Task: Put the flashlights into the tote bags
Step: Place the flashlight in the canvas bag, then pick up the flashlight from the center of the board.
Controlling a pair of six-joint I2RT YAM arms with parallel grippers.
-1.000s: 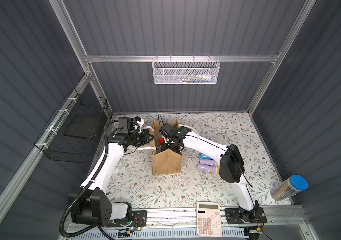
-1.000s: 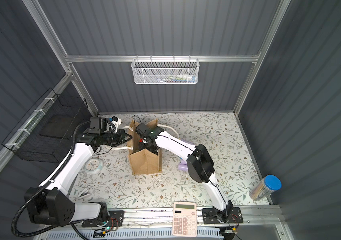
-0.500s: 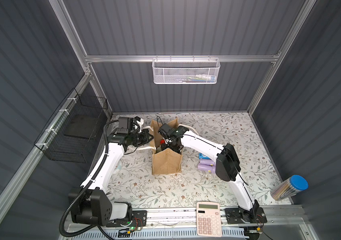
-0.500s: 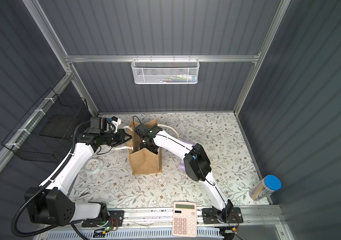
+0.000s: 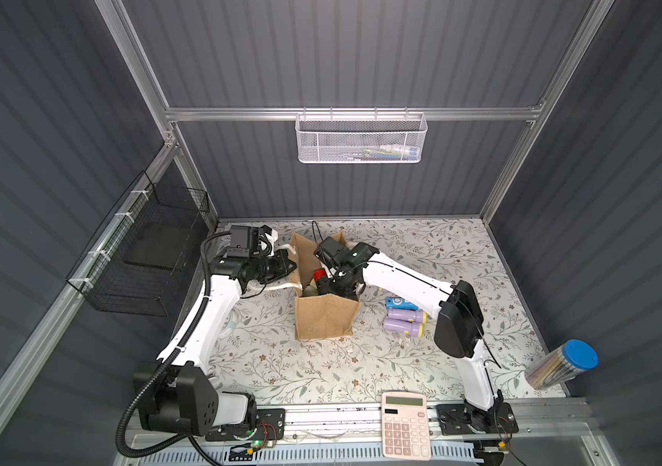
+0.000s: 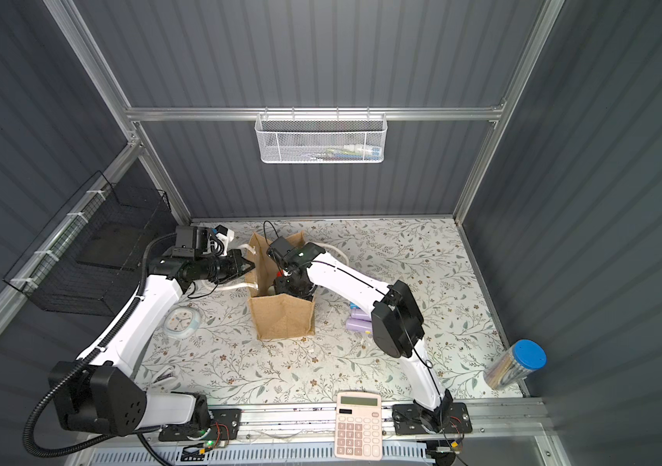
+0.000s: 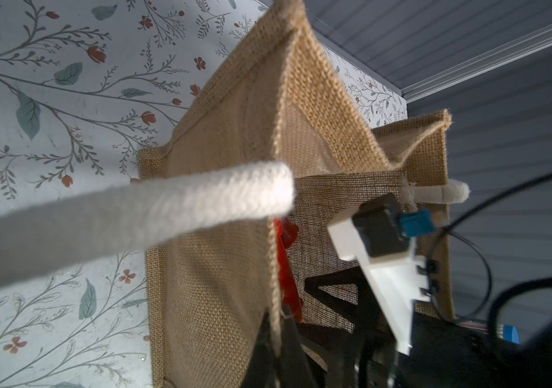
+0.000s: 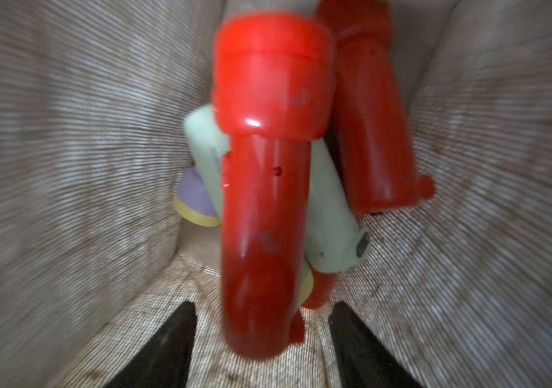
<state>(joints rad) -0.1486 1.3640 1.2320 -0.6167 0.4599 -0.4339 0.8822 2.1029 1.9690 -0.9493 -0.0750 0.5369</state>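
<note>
The tan jute tote bag [image 5: 323,318] [image 6: 281,318] stands upright mid-table. My left gripper [image 5: 291,266] [image 7: 276,339] is shut on the bag's [image 7: 227,235] rim seam on its left side. My right gripper [image 5: 333,287] [image 8: 262,305] reaches down inside the bag, open. A blurred red flashlight [image 8: 264,208] lies loose between its fingers, touching neither. Beneath it lie a pale green flashlight [image 8: 331,215], another red one [image 8: 372,134] and a lilac one with a yellow head [image 8: 194,198]. On the table right of the bag lie a blue flashlight [image 5: 400,301] and two lilac ones [image 5: 404,314] [image 5: 402,326].
A white rope handle [image 7: 126,215] crosses the left wrist view. A pink calculator [image 5: 405,429] sits at the front rail, a clear tube with a blue cap [image 5: 559,365] at the right edge, a small round clock [image 6: 181,321] under the left arm. A white mesh basket [image 5: 359,139] and a black wire basket [image 5: 148,258] hang on the walls.
My right gripper has opened inside the bag and let go of the red flashlight. The left gripper has kept its hold on the bag's rim.
</note>
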